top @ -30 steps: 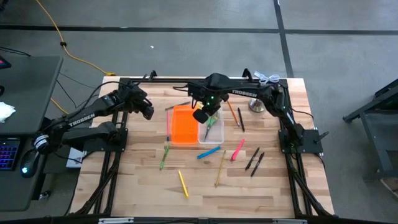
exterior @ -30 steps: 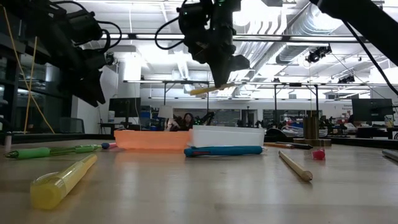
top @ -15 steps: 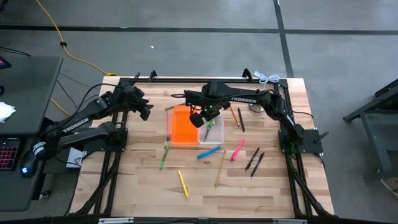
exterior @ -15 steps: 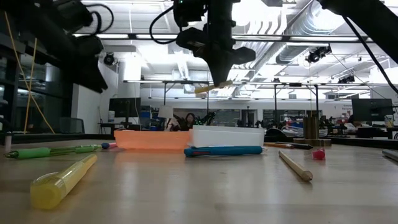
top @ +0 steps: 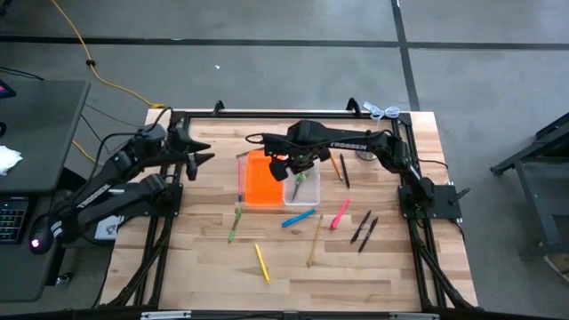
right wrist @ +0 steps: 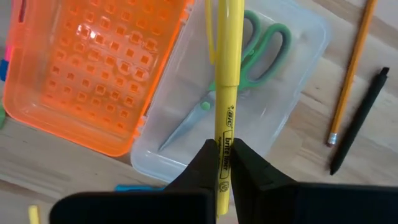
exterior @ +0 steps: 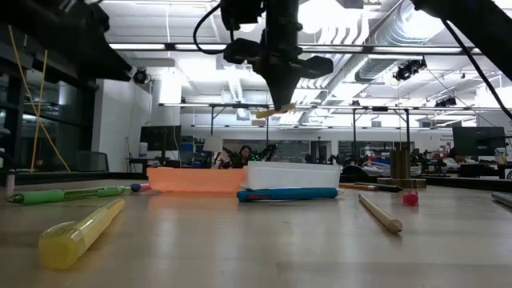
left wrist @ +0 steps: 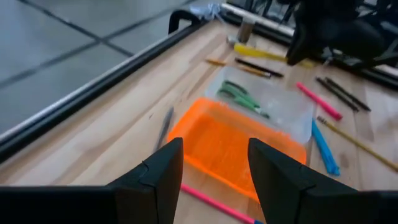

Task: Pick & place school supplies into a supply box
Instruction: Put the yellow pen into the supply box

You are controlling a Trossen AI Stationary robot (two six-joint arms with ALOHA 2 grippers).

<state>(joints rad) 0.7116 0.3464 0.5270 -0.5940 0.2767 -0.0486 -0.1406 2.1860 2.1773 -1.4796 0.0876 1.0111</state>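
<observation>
The supply box lies open at the table's middle, with an orange half (top: 261, 179) and a clear tray (top: 303, 187). Green-handled scissors (right wrist: 249, 43) lie in the tray. My right gripper (top: 293, 165) hovers above the tray and is shut on a yellow highlighter (right wrist: 224, 74), which shows level under the fingers in the low view (exterior: 274, 112). My left gripper (top: 197, 160) is open and empty over the table's far left part, away from the box (left wrist: 230, 149). Other pens lie flat on the table. My right gripper pinches the yellow highlighter's barrel (right wrist: 223, 138) at its printed part between the two fingers. The fingers come from above, pointing down, and lie across the barrel. The highlighter is lifted clear above the clear tray and lies about level.
On the near half of the table lie a green marker (top: 236, 222), a yellow highlighter (top: 262, 262), a blue marker (top: 298, 218), a wooden pencil (top: 316, 240), a pink marker (top: 340, 213) and black pens (top: 363, 229). A silver bell (top: 365, 153) stands at the far right.
My left arm has risen, moving higher at the low view's upper left. My right gripper has turned a little above the box, still holding the highlighter, which has come from tilted to about level.
</observation>
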